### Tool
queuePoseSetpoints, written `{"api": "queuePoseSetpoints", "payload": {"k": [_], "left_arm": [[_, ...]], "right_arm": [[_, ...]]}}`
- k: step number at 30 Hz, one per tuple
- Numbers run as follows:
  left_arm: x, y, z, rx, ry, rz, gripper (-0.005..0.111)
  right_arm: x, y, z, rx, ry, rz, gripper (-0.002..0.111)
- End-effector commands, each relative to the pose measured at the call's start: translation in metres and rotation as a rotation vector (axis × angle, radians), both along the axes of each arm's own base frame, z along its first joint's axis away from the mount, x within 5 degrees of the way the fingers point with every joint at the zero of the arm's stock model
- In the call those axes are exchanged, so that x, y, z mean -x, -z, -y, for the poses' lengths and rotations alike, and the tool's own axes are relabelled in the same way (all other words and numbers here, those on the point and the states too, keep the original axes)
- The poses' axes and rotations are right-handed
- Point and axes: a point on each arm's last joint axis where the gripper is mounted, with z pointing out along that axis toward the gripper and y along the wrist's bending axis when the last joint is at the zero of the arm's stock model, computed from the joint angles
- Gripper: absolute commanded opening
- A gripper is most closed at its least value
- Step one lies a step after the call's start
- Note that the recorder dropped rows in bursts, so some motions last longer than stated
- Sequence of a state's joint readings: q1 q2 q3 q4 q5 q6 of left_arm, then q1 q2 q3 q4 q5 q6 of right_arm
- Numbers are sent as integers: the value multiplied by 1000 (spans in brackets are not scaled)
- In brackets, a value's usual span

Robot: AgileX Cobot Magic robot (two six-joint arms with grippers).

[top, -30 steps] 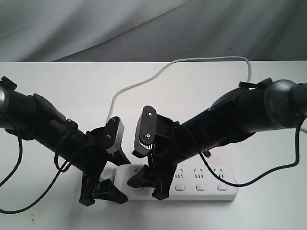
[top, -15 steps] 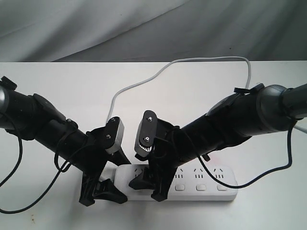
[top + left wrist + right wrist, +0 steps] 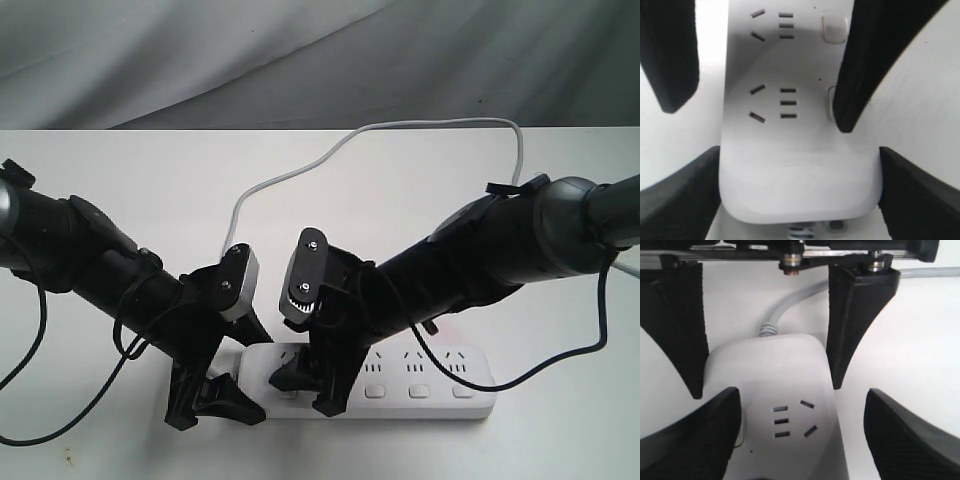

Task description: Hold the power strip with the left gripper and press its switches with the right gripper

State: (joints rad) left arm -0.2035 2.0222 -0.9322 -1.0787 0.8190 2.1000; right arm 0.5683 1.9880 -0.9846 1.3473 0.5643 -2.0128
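The white power strip (image 3: 420, 385) lies along the table's front edge, and its grey cord (image 3: 400, 128) loops toward the back. My left gripper (image 3: 215, 408) is shut on the strip's cord end. In the left wrist view its fingers (image 3: 685, 195) press both sides of the power strip (image 3: 795, 170). My right gripper (image 3: 306, 395) stands open just to its right. In the right wrist view the right gripper (image 3: 802, 440) straddles the power strip (image 3: 785, 370), with one finger over the button row and the other beyond the far edge. Three switches (image 3: 419, 391) show to the right. One switch (image 3: 834, 27) shows whole and a black finger half covers another.
The white table (image 3: 120, 180) runs back to a grey cloth backdrop (image 3: 300, 50). Black cables hang off both arms, one looping low over the table at the right (image 3: 560, 360). The cord (image 3: 785, 307) leaves the strip's end between the left gripper's fingers.
The right arm has shifted a little to the left and its wrist has risen slightly. The left arm and the strip have stayed still.
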Motion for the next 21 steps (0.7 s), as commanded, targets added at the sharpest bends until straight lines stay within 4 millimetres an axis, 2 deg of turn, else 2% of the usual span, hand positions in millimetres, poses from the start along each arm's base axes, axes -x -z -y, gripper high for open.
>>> {"api": "queuePoseSetpoints", "payload": {"k": [1, 12, 14, 17, 21], "left_arm": [[-1, 0, 2, 0, -3, -1, 52], [-1, 0, 2, 0, -3, -1, 52], [-1, 0, 2, 0, -3, -1, 52], [-1, 0, 2, 0, -3, -1, 52], [-1, 0, 2, 0, -3, -1, 52]], "right_arm": [[-1, 8, 5, 70, -12, 43, 64], [2, 8, 5, 70, -10, -11, 64], [2, 13, 5, 78, -9, -24, 64], [5, 34, 6, 108, -24, -83, 64], [5, 34, 6, 113, -21, -86, 64]]}}
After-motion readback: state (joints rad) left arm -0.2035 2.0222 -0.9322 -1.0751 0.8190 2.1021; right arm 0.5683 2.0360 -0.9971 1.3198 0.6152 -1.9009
